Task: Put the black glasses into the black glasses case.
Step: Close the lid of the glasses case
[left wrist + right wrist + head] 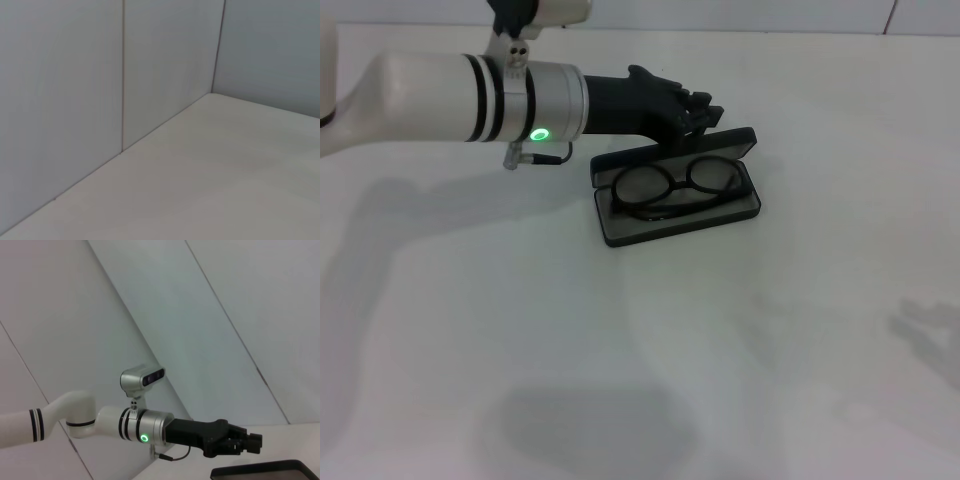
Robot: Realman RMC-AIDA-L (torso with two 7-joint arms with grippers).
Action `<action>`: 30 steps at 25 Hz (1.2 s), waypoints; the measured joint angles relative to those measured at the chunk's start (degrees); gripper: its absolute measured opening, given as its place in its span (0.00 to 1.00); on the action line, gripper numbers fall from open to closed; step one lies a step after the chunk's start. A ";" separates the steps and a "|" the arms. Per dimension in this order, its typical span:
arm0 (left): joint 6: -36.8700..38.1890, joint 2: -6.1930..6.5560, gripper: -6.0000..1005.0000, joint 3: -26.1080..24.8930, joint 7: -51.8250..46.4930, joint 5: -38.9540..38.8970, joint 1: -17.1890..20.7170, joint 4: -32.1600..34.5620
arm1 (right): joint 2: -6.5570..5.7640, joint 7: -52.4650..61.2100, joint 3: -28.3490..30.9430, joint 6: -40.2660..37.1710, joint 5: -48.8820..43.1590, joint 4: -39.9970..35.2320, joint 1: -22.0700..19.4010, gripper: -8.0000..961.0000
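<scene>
A plain white desk (pixel 740 340) is filling the head view, and pale panelled walls (pixel 75 90) are meeting it at the far edge, with thin dark seams running down between the panels. The black glasses case (pixel 680 195) is lying open near the middle of the desk, its lid tilted up toward the far side. The black glasses (pixel 675 187) are resting inside the case's lower tray, lenses facing up. The left hand (pixel 705 110) is reaching in from the left, hovering just behind the raised lid, its fingers appearing close together; whether they are touching the lid I cannot tell. It is gripping nothing visible. In the right wrist view the same left hand (pixel 252 444) is showing above the case's lid edge (pixel 260 471). The right hand is showing in none of the views
</scene>
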 joint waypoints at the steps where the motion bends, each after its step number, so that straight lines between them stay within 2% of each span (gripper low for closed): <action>1: 0.03 0.15 0.21 -0.02 -0.33 0.05 0.16 0.00 | 0.00 -0.23 0.00 0.03 -0.03 0.29 0.12 0.28; 8: 0.42 0.87 0.22 0.03 -2.56 2.33 0.43 0.07 | -0.10 -1.17 0.03 0.40 -0.21 1.45 0.27 0.28; 30: 2.00 0.37 0.23 0.34 -2.72 5.74 1.96 -0.65 | -0.04 -1.88 0.01 -0.12 -1.15 4.27 0.99 0.34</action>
